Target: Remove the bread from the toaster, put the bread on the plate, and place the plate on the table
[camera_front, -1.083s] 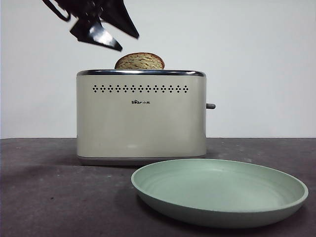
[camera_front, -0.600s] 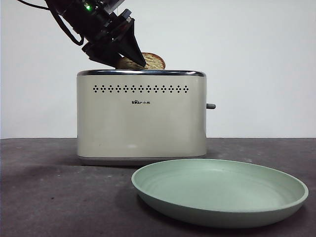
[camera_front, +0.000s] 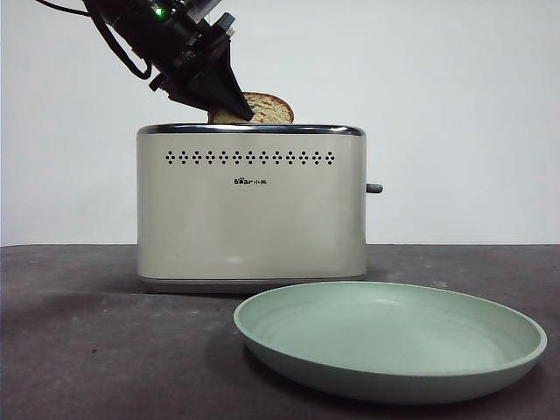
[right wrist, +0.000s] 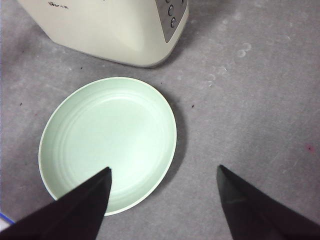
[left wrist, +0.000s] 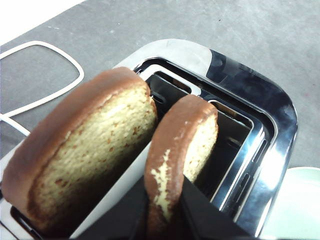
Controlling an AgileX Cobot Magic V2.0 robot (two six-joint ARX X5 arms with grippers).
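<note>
Clamped on the bread (left wrist: 182, 145), my left gripper (left wrist: 163, 210) pinches the slice's dark brown crust between two black wedge jaws; its pale speckled crumb sits in one slot of the boxy cream toaster (camera_front: 251, 206), inside the chrome rim. A second slice (left wrist: 82, 160) leans in the neighbouring slot. My right gripper (right wrist: 162, 197) hangs spread wide above the round, matte mint-green plate (right wrist: 107, 142) resting on the mottled grey table (right wrist: 250, 100).

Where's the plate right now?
The plate lies empty on the table in front of the toaster, toward its lever end in the front view; the right gripper hovers open above its edge.
</note>
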